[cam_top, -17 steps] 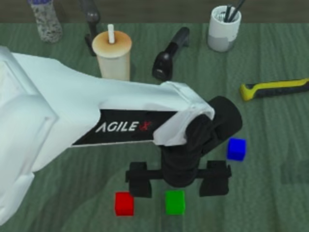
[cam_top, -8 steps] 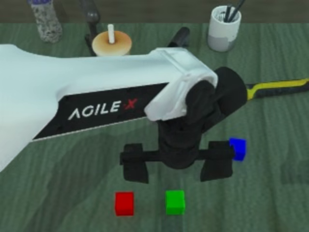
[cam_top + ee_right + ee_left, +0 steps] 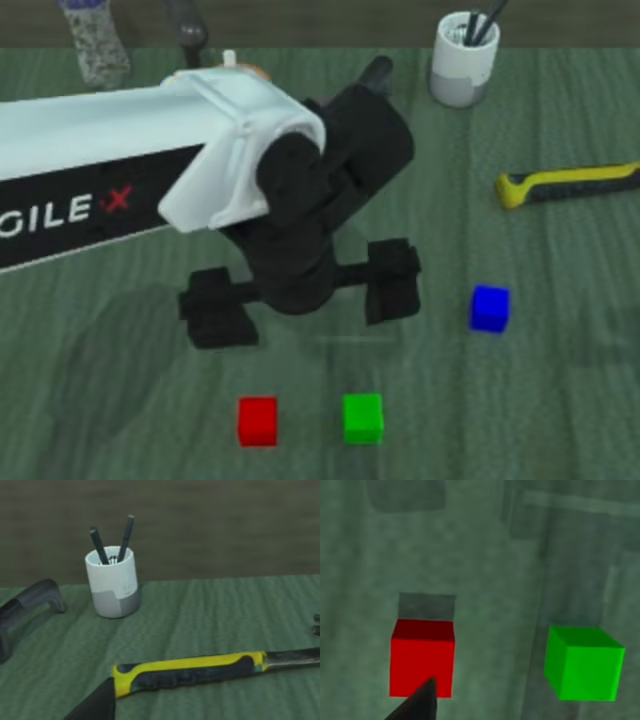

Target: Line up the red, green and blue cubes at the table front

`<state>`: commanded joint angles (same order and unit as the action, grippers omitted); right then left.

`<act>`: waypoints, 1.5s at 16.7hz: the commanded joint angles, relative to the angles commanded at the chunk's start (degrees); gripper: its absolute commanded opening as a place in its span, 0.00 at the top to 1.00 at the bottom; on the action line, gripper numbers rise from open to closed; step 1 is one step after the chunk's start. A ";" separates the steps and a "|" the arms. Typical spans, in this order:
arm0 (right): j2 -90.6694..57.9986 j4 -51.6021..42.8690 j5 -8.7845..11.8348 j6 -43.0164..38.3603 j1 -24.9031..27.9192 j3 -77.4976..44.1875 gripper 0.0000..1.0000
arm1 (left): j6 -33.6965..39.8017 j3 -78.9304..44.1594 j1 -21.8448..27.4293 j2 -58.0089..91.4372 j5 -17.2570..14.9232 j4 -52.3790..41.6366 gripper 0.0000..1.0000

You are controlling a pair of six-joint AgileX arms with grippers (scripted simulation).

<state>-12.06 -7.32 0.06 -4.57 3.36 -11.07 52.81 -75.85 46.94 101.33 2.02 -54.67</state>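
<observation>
On the dark green table [image 3: 560, 400], the red cube [image 3: 257, 420] and the green cube [image 3: 362, 417] sit side by side near the front edge, a little apart, red to the left of green. The blue cube [image 3: 490, 308] lies to the right of them and farther back, well apart from the green one and out of their row. The left arm reaches in from the left side of the table, and the left gripper [image 3: 300, 300] hangs above the bare surface behind the red and green cubes, its two dark fingers spread wide with nothing between them. It touches none of the cubes. The left wrist view looks down on the red cube [image 3: 422, 658] and the green cube [image 3: 582, 662], both resting flat on the table, with one dark fingertip showing at the picture's edge in front of the red one. At the far right of the table stands a white cup [image 3: 464, 60] holding dark pens, and nearer than it, toward the right edge, lies a hammer with a yellow and black handle [image 3: 570, 184]. A speckled bottle [image 3: 95, 45] stands at the far left. The right gripper does not appear in the top view, and I cannot tell how its fingers stand; the right wrist view shows the white cup [image 3: 112, 582] and the hammer handle [image 3: 190, 670].
</observation>
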 joint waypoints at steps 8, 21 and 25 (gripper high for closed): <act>-45.18 -22.15 -0.18 -12.95 9.26 -30.64 0.00 | -14.27 33.96 -20.87 -43.31 0.19 20.93 0.00; -100.61 -50.90 -0.10 -29.94 21.88 -71.64 0.00 | -50.38 74.46 -46.92 -98.19 -1.80 52.58 0.00; -103.40 -52.28 -0.15 -30.84 22.56 -74.00 0.00 | -52.81 75.85 -48.08 -101.33 -2.02 54.67 0.00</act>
<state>-115.46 -59.60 -0.09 -35.42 25.92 -85.07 0.00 0.00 -1.15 0.00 0.00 0.00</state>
